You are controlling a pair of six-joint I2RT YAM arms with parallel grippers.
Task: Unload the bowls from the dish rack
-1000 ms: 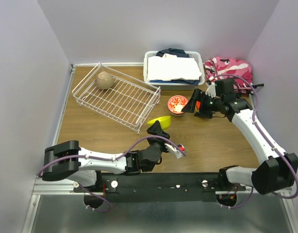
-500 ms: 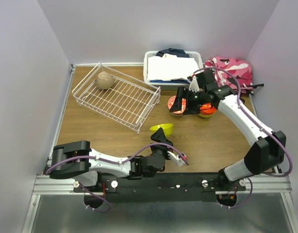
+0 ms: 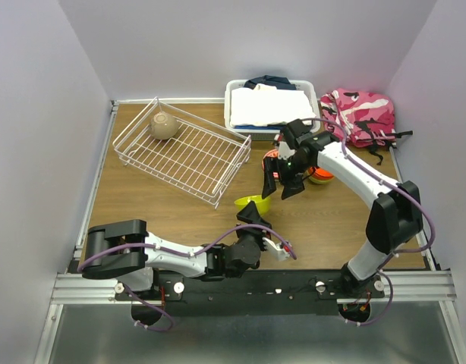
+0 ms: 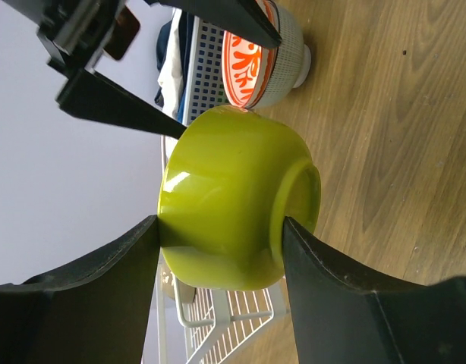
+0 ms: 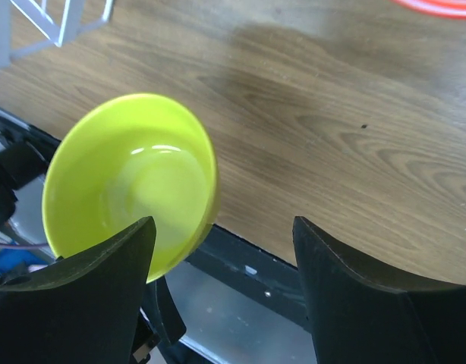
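Change since a sec ago: the right end effector [image 3: 278,187] has swung away from the bowls near the white bin [image 3: 234,105] and now hangs at the edge of the lime bowl [image 3: 252,202]. Its jaws are wide apart w/ the bowl's rim between them; in the wrist view the right end effector [image 5: 221,224] looks down into the lime bowl [image 5: 134,182]. The left end effector [image 3: 249,214] has pulled that bowl a little toward the near edge of the worktop [image 3: 142,205]. It is clamped firm on the bowl's wall, as the left end effector [image 4: 218,224] shows around the lime bowl [image 4: 233,205]. I cannot tell if the bowl's foot touches the worktop.

Meaning, in my judgement: this looks like a handover, left to right, so that the bowl can join the others. The bowl is already out of the dish rack [image 3: 218,163], so this part is nearly done.

Count:
- in the rack: 1, the taupe bowl [image 3: 163,125], at the far corner
- out of the rack: 1 lime, 1 patterned bowl [image 3: 270,158], and at least 1 orange bowl [image 3: 322,177]; the last two are partly hidden by the right arm, so maybe more
- 1 rack, 1 bin, 1 pink bag [image 3: 362,110]
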